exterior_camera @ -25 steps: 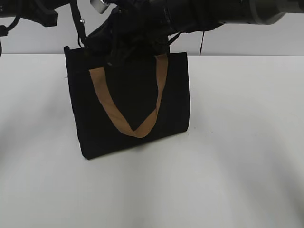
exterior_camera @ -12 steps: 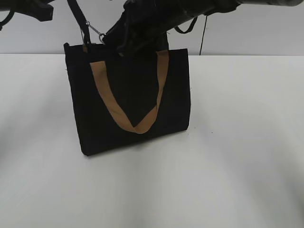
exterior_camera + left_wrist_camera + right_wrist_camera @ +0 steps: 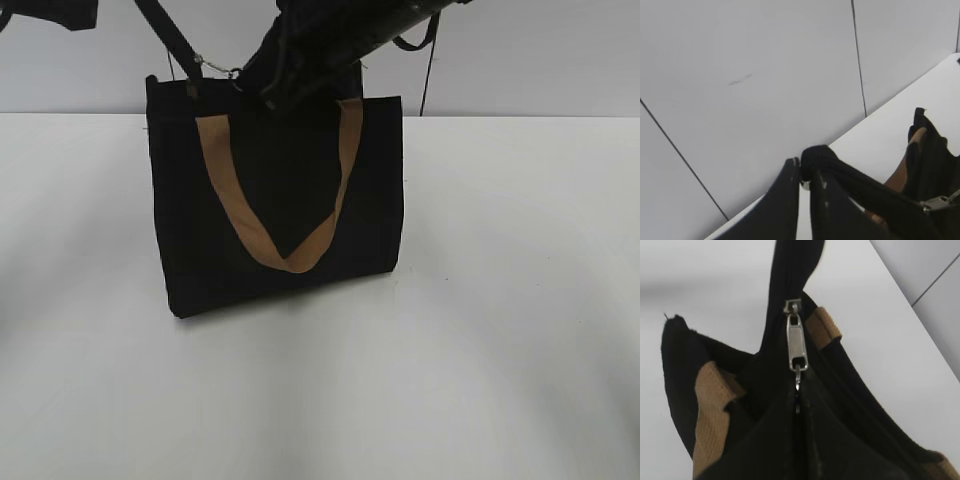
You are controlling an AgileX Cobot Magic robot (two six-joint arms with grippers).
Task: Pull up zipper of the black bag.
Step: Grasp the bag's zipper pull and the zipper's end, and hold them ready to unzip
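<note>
The black bag (image 3: 370, 190) stands upright on the white table with a tan strap handle (image 3: 225, 190) hanging down its front. My left gripper (image 3: 805, 172) is shut on the black end strip of the zipper (image 3: 165, 30) and holds it taut up to the left above the bag's corner. My right gripper (image 3: 255, 85) reaches down from the upper right and is shut on the zipper's silver pull tab (image 3: 215, 68) near the bag's left end. In the right wrist view the tab (image 3: 796, 342) lies straight out from my fingertips (image 3: 797, 395).
The white table (image 3: 480, 350) spreads round the bag on all sides. A grey panelled wall (image 3: 540, 70) stands close behind it and fills most of the left wrist view (image 3: 765, 75).
My right gripper has moved to the right along the bag's top. The zipper's end strip is now stretched up and left, the pull tab shows, and the bag's top has lifted slightly.
</note>
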